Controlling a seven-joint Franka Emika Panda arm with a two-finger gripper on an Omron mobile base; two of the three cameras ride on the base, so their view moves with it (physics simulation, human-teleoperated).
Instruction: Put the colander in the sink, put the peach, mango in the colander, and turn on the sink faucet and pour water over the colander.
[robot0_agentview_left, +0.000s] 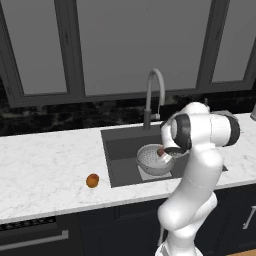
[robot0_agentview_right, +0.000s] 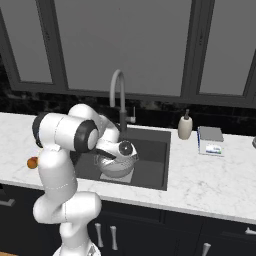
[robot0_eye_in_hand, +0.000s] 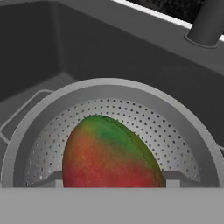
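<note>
Pale marbled bench (robot0_agentview_left: 45, 155) running left to right, with dark cabinet fronts (robot0_agentview_left: 115, 225) below. Behind it, a black speckled backsplash (robot0_agentview_left: 60, 117) and tall grey window panes (robot0_agentview_left: 142, 40) in dark frames.

Set into the bench, the dark sink (robot0_agentview_left: 116, 157), pale square plate on its floor. Standing in the basin on that plate, the colander (robot0_agentview_left: 149, 159), upright, rim up. At the far edge of the sink, the sink faucet (robot0_agentview_left: 154, 95), spout arching toward the basin.

Reaching down over the colander's right rim, the tool (robot0_agentview_left: 163, 152), apparently closed around the mango (robot0_eye_in_hand: 107, 153); finger tips hidden behind the fruit in the hand view, so grip width not clear. Mango over the colander's perforated bowl; touching or apart, cannot tell.

On the bench left of the sink, near the front edge, the peach (robot0_agentview_left: 92, 180), alone and well apart from the basin.

Right of the sink, a white soap pump bottle (robot0_agentview_right: 185, 127) near the backsplash, and just beside it a flat grey box (robot0_agentview_right: 210, 140).
</note>
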